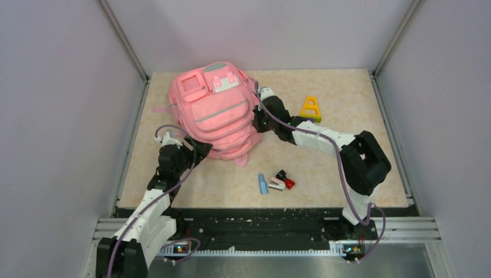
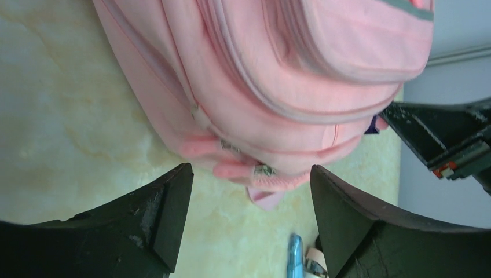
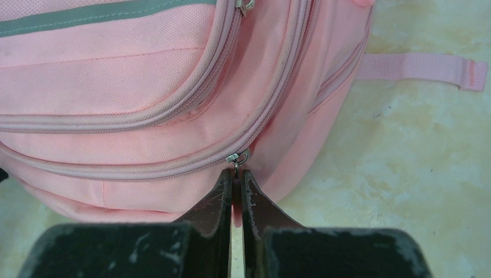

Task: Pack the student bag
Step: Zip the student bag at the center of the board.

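Well, from above, the bag [image 1: 217, 113] lay toward the counter's far-left corner, with the left gripper [image 1: 201, 149] at its near side and the right gripper [image 1: 258, 119] against its right side. On the left wrist, the fingers [image 2: 168, 208] stood wide apart, gripping nothing, the bag's end just beyond them. On the right wrist, the fingers [image 3: 223, 194] were pressed together on the zip pull [image 3: 236, 159].
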